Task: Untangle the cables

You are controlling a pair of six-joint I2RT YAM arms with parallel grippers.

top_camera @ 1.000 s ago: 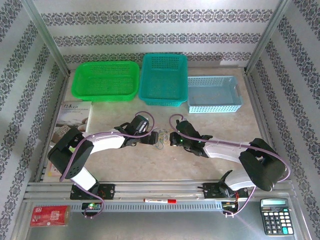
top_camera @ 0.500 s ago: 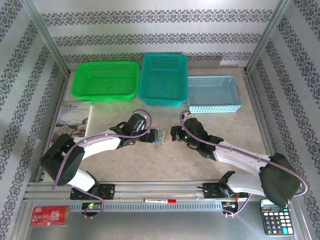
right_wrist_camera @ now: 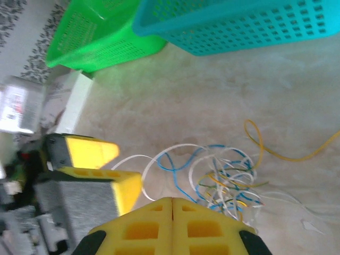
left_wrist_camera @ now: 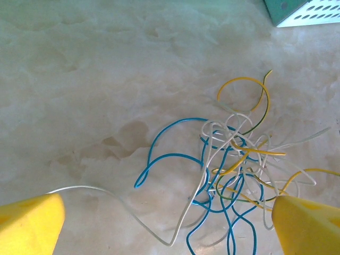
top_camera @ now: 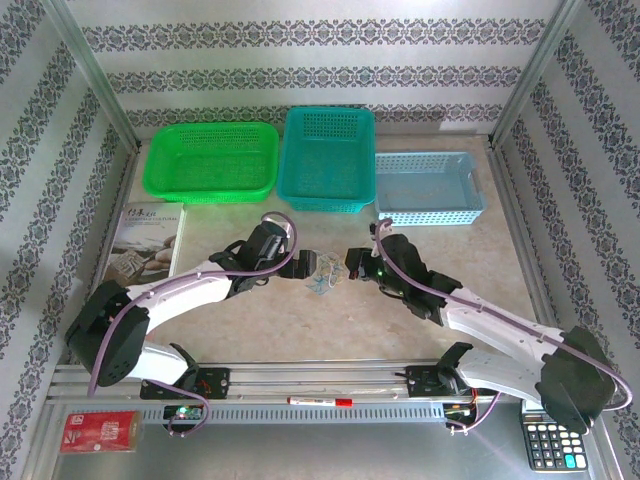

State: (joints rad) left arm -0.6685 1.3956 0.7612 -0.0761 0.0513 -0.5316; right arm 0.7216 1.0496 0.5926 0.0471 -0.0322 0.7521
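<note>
The cables (top_camera: pixel 325 270) lie as a loose tangle of thin blue, white and yellow wires on the table between my two grippers. My left gripper (top_camera: pixel 303 268) stands just left of the tangle, open. In the left wrist view its yellow fingertips (left_wrist_camera: pixel 29 223) sit wide apart, the cables (left_wrist_camera: pixel 234 159) lie ahead of them, and one white strand trails between them. My right gripper (top_camera: pixel 349 267) is just right of the tangle, its yellow pads pressed together with nothing seen between them. In the right wrist view the shut right gripper (right_wrist_camera: pixel 172 201) hovers over the cables (right_wrist_camera: pixel 223 175).
A green basket (top_camera: pixel 210 160), a teal basket (top_camera: pixel 328 158) and a light-blue basket (top_camera: pixel 428 187) line the back of the table. A booklet (top_camera: pixel 145 240) lies at the left. A pen (top_camera: pixel 320 401), a calculator (top_camera: pixel 548 445) and a red packet (top_camera: pixel 98 432) sit along the near rail.
Both arms have stretched out and risen, and both grippers have shifted slightly toward the baskets on either side of the tangle. Neither gripper has changed its state.
</note>
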